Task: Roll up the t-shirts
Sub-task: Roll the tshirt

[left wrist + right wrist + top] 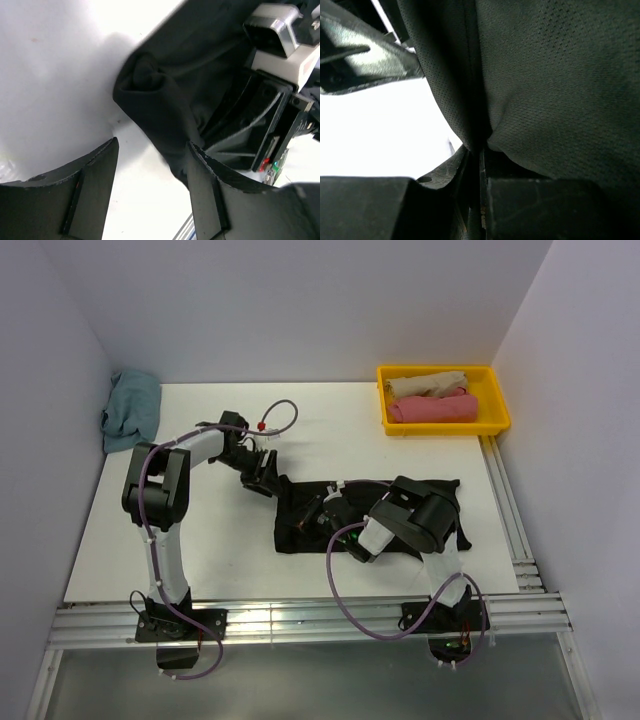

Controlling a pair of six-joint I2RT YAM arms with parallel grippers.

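Your right gripper (480, 160), clamped on the black t-shirt (292, 540) at table centre, seemingly anchors its fold while your left gripper (262, 472), jaws apart, hovers at its 10 o'clock corner; finished rolls (432, 410) lie in the yellow tray (445, 428) at 2 o'clock.

The top external view looks down from high behind the arm bases (180, 625), which line the bottom of its frame, and takes in the whole table (230, 550) from afar. The left wrist view peers past its own fingers (75, 200) at the frame's bottom, close on the black t-shirt (160, 105). The right wrist view sits almost against that same cloth, which all three views share.
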